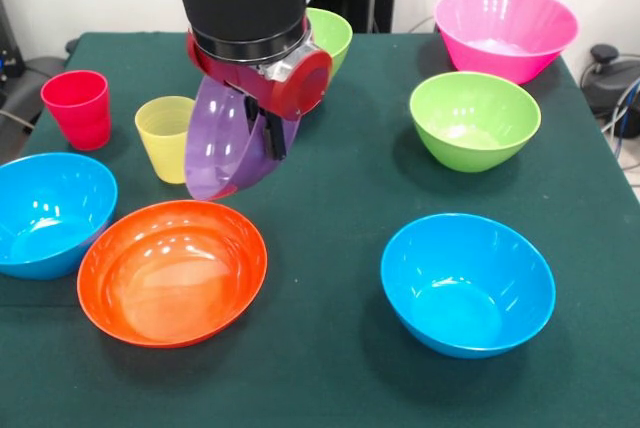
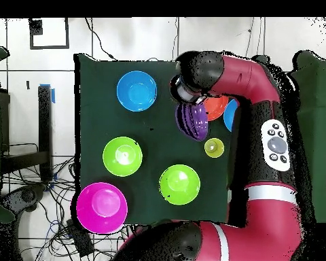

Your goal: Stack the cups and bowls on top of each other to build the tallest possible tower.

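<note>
My gripper (image 1: 268, 136) is shut on the rim of the purple bowl (image 1: 222, 146) and holds it tilted on its side well above the table, over the far edge of the orange bowl (image 1: 172, 270) and beside the yellow cup (image 1: 165, 136). The red cup (image 1: 77, 108) stands at the far left. Light blue bowls sit at the near left (image 1: 50, 213) and near right (image 1: 467, 283). One lime green bowl (image 1: 474, 120) is at the right and one (image 1: 332, 36) is behind the arm. The pink bowl (image 1: 505, 33) is at the far right. In the overhead view the purple bowl (image 2: 193, 121) hangs under the arm. No small dark blue bowl or tower shows.
All bowls but the purple one stand upright and apart on the green table cloth (image 1: 330, 198). The arm (image 2: 254, 88) covers part of the orange bowl (image 2: 216, 107) and one light blue bowl (image 2: 229, 115) in the overhead view. Cables lie beyond the table's edges.
</note>
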Available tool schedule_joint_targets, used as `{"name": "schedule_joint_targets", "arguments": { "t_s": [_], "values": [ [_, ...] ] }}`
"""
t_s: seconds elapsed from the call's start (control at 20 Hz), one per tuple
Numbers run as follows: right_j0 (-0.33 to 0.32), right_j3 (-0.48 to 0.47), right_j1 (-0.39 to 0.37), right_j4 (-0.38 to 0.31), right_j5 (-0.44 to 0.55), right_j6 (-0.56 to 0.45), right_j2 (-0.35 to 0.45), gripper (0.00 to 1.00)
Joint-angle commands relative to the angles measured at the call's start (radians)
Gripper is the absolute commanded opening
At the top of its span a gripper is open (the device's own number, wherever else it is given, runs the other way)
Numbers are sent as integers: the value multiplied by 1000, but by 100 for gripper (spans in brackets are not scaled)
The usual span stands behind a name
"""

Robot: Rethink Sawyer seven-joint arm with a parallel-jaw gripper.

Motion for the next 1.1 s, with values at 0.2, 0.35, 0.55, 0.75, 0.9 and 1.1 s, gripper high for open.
{"name": "schedule_joint_targets", "arguments": {
  "t_s": [0.2,0.35,0.55,0.75,0.9,1.1],
  "values": [
    [18,53,0,-113,24,-301,50,0],
    [-2,81,-1,-118,-13,-320,57,0],
    [10,70,-12,-126,17,-307,53,0],
    [26,76,-23,-131,16,-281,45,0],
    [32,76,-24,-128,16,-267,43,0],
    [40,109,-44,-126,-3,-242,37,0]
  ]
}}
